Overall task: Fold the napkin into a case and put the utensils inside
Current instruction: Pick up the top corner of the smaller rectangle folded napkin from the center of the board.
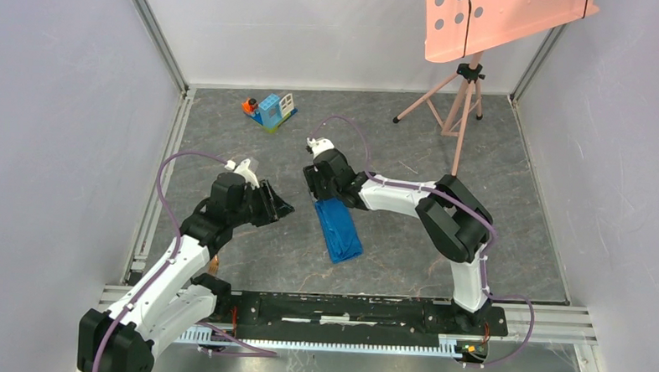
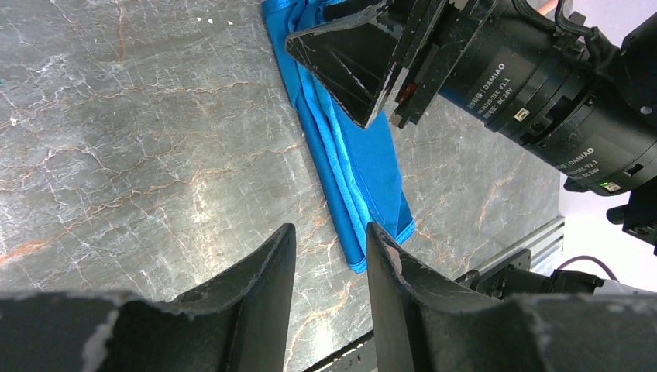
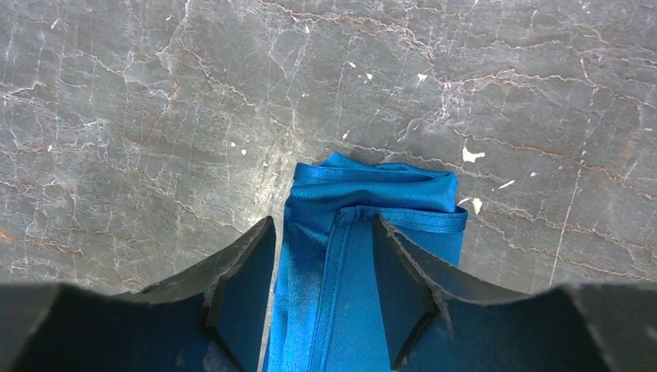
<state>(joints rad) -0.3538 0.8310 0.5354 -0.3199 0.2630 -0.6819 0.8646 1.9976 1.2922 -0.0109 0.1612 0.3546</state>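
Note:
The napkin point(image 1: 338, 228) lies folded into a narrow blue oblong case in the middle of the table. It also shows in the left wrist view point(image 2: 356, 163) and the right wrist view point(image 3: 372, 201). My right gripper point(image 1: 317, 190) is open just over the case's far end. Its jaws point(image 3: 324, 232) straddle a hemmed fold of cloth without closing on it. My left gripper point(image 1: 283, 207) is open and empty point(image 2: 331, 232), hovering just left of the case. One black right-gripper finger point(image 2: 349, 62) sits over the cloth. The spoon and fork are partly in view beside my left arm.
A small blue-and-white toy block house point(image 1: 271, 110) stands at the back. A pink perforated board point(image 1: 501, 22) on a tripod point(image 1: 460, 108) stands at the back right. A black rail point(image 1: 346, 312) runs along the near edge. Walls close in on both sides.

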